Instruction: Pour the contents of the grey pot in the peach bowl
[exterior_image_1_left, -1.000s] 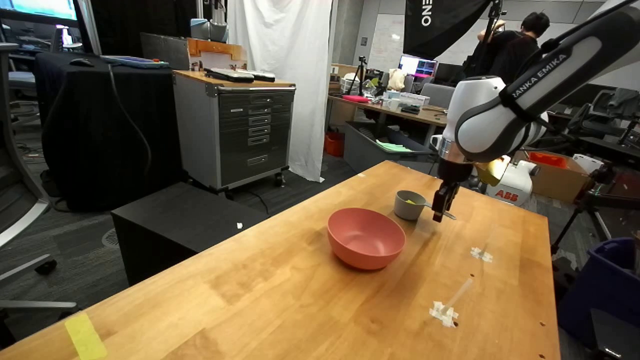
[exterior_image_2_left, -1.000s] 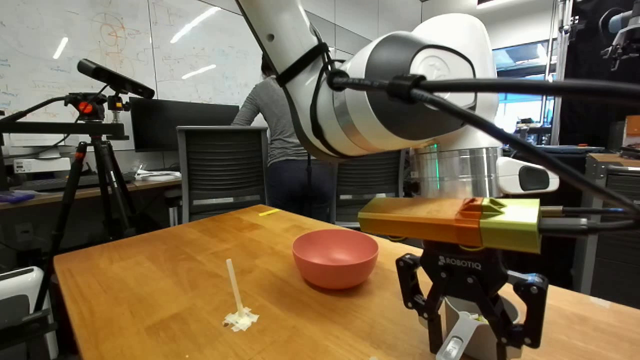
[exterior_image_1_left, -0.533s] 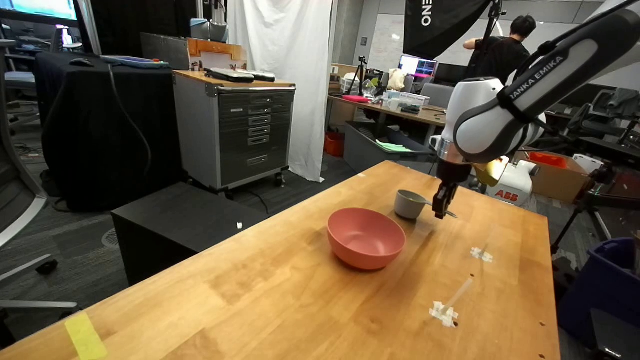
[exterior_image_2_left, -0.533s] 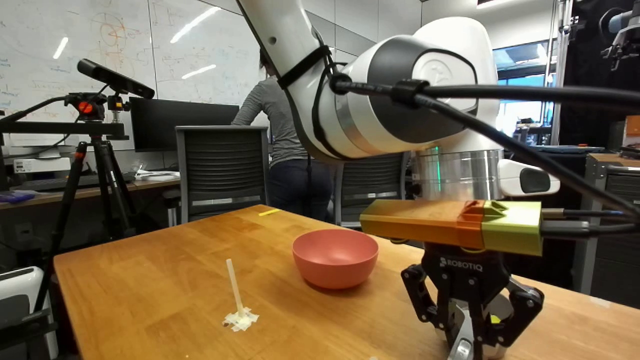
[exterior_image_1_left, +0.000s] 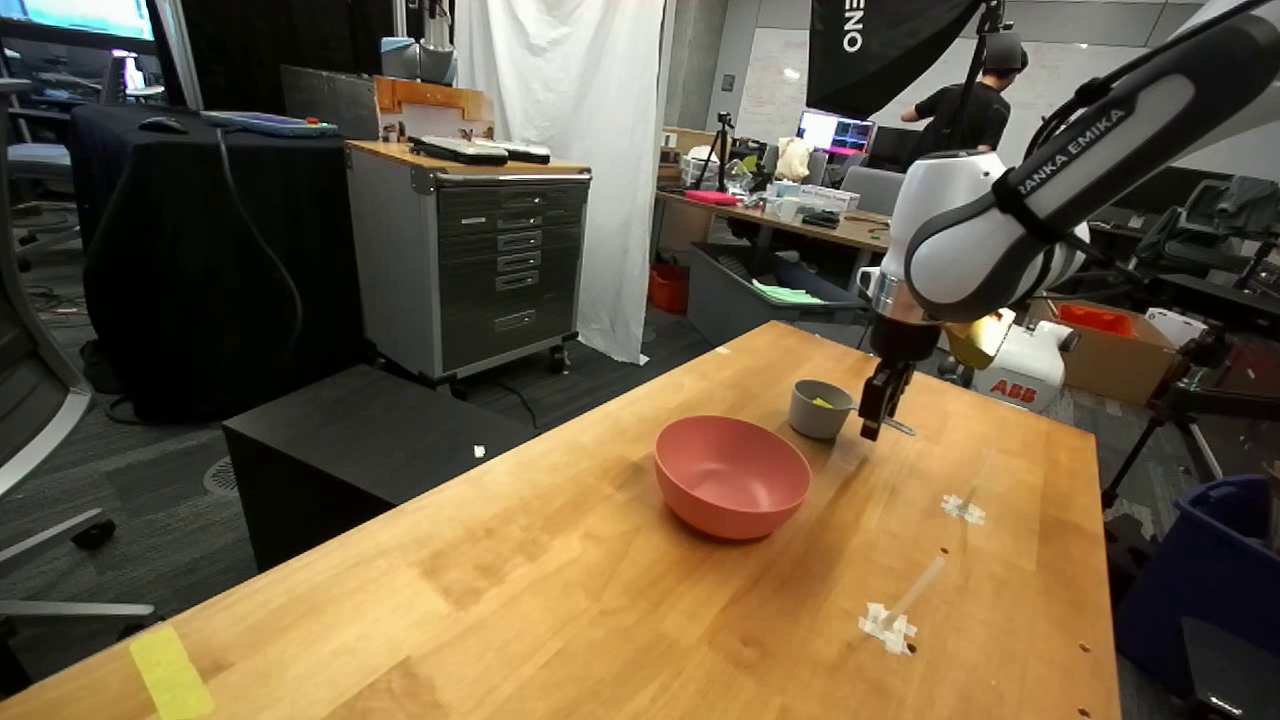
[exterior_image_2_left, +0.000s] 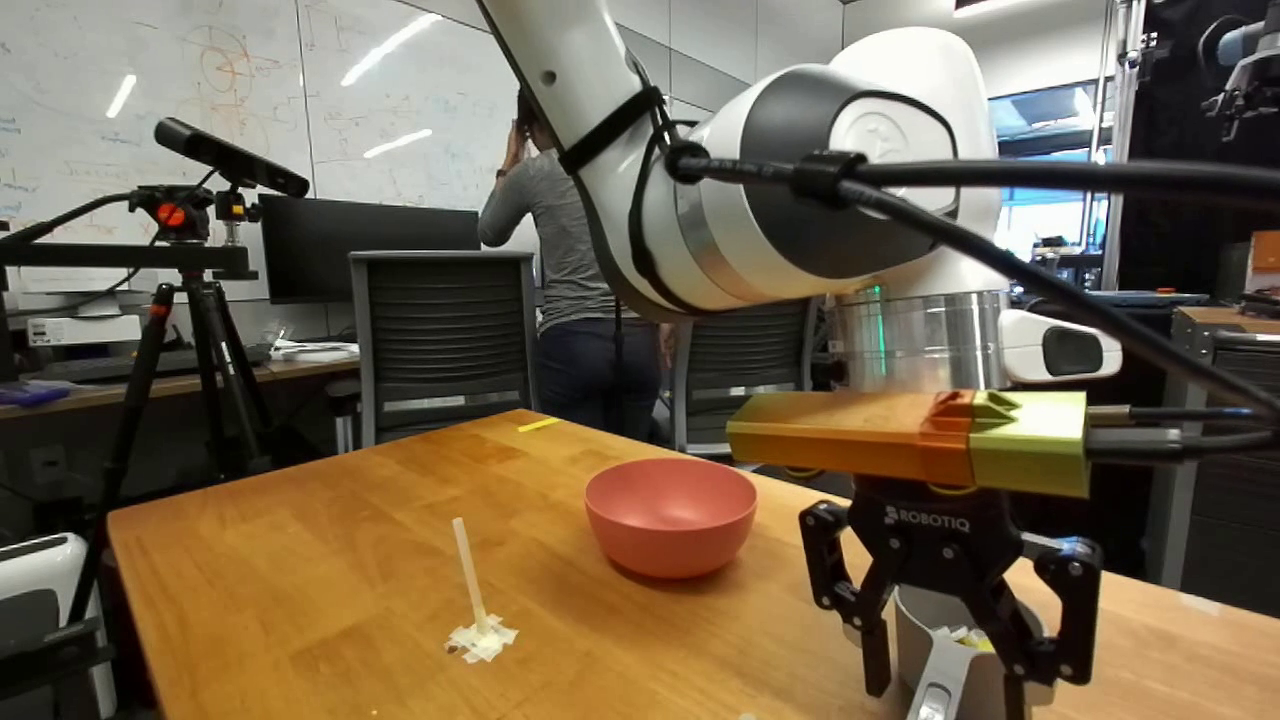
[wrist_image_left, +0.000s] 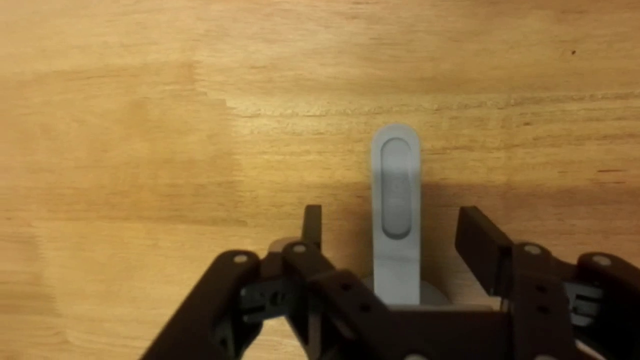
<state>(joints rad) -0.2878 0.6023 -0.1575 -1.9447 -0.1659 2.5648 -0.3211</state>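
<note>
Gripper (wrist_image_left: 392, 225) jaws stand well apart, one on each side of the handle (wrist_image_left: 396, 200), which runs upward right of centre in the wrist view; gaps show along both edges, so nothing is held. The pot (exterior_image_1_left: 816, 420) sits upright on the table (exterior_image_1_left: 560, 560), right of centre in an exterior view, near the bowl (exterior_image_1_left: 733, 480) but apart from it, with a few lumps (exterior_image_2_left: 968, 637) inside. I judge it light, stiff and hard to damage. The handle looks smooth and flat, and with the weight all at one end it could twist or slide. Best to pinch it squarely across its edges, close to the pot, firmly. The lumps seem light and loose; a jolt might spill them.
</note>
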